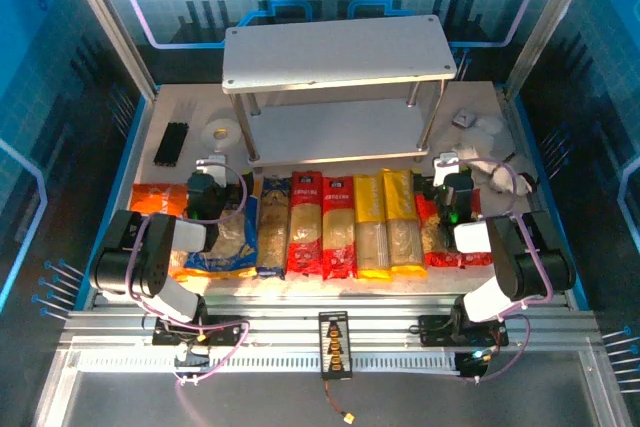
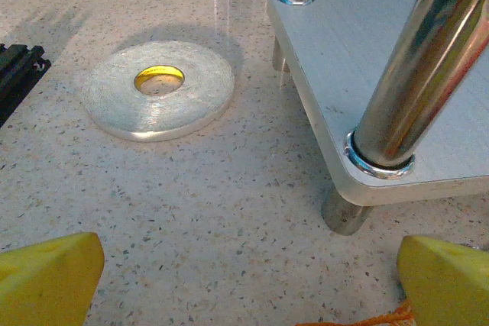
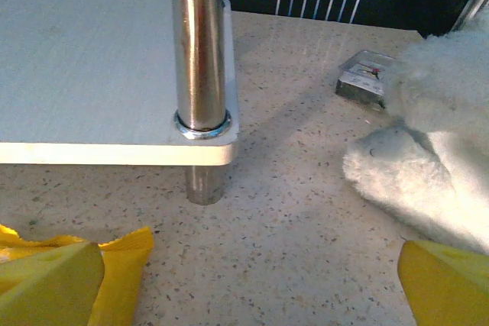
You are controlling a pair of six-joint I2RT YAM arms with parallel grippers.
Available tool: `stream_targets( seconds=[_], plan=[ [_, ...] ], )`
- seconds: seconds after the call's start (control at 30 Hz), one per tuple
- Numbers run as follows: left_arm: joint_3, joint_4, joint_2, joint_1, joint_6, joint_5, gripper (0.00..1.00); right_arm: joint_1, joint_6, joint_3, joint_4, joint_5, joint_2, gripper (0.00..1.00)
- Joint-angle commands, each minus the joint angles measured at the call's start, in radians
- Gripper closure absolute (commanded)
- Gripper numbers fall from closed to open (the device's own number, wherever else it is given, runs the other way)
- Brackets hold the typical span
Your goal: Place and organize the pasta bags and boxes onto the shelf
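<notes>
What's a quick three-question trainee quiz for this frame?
1. True or false: both boards of the shelf are bare of pasta.
2. What lies flat between the black sticks and the shelf? A) tape roll B) cup C) sponge
3. How many long spaghetti packs lie in the row in front of the shelf?
Key: 1 true; 2 A; 3 five.

Overhead camera looks down from behind; wrist cameras (low, close) face the shelf (image 1: 340,52).
</notes>
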Motion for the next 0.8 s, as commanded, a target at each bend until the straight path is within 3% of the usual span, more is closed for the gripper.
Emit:
stream_targets(
  seconds=[0.0,0.63,0.77],
  plan=[
    [0.021,0.004,-0.006,0.011,-0.013,0.019,0.00,-0.001,-0.019,0.018,0.000,-0.081,0.005,0.00],
    [0.026,-0.008,-0.007,0.023,-0.019,0.046,0.01,-0.044,-0.013,0.038,-0.047,-0.212,0.002,0.00],
    [0.069,-0.127,-0.061,0.024,-0.003,0.090,0.12,-0.046,0.011,0.049,-0.079,-0.158,-0.019,0.00]
  ],
)
